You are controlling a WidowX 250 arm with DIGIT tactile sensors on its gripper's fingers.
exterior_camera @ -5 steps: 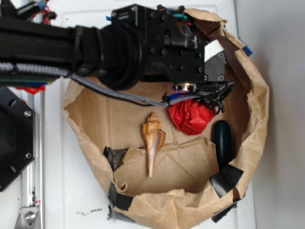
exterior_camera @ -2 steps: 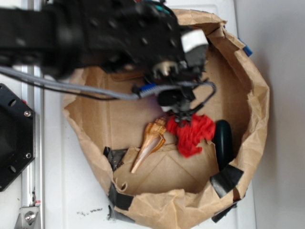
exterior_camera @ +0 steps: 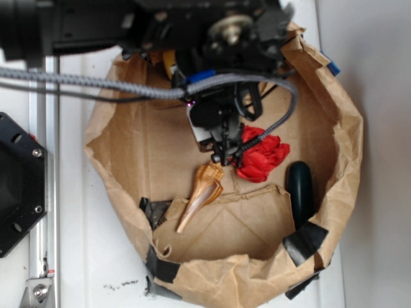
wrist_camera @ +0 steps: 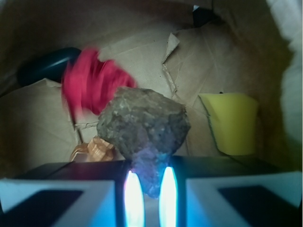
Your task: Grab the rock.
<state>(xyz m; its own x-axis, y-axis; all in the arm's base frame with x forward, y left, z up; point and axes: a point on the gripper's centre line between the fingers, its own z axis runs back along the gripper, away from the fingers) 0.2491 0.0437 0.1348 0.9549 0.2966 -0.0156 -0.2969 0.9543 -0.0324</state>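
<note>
The rock [wrist_camera: 144, 125], a lumpy brown-grey stone, fills the middle of the wrist view, its lower tip pinched between my two fingers. My gripper [wrist_camera: 147, 187] is shut on it, and the rock hangs above the paper floor. In the exterior view my gripper [exterior_camera: 221, 151] points down inside the brown paper nest [exterior_camera: 350, 147], just above the seashell [exterior_camera: 202, 192] and left of the red cloth [exterior_camera: 262, 157]. There the arm and fingers hide the rock.
A glossy black oval [exterior_camera: 300, 189] lies right of the red cloth [wrist_camera: 92, 87]. A yellow sponge [wrist_camera: 232, 123] rests on the paper behind the rock. The seashell [wrist_camera: 94, 150] lies below the rock. Crumpled paper walls ring everything.
The arm has swung and turned over the nest, and the gripper now sits left of the red cloth. The seashell got tilted, tip towards the lower left. The red cloth changed shape.
</note>
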